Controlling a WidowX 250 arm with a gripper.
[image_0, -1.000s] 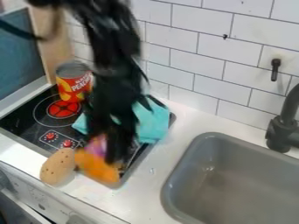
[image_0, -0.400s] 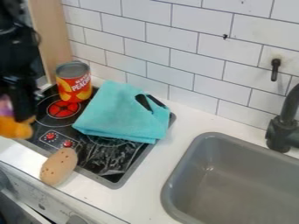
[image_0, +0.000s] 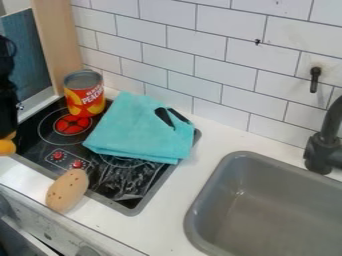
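Black gripper (image_0: 7, 131) at left edge, fingers pinching orange object (image_0: 7, 147), red can (image_0: 84, 101) upper left, teal cloth (image_0: 137, 131) left of centre

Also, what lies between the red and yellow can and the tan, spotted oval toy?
Between the can and the toy, the camera view shows black stovetop, a red burner and two red knobs.

A red and yellow can (image_0: 85, 97) stands upright by the stovetop's (image_0: 127, 192) back edge. A turquoise cloth (image_0: 137, 132) lies crumpled over its back right part. A speckled brown oval (image_0: 67, 191) straddles its front edge onto the white worktop (image_0: 177, 210). Rightward, a grey sink (image_0: 270, 207) sits below a black tap (image_0: 324, 150).
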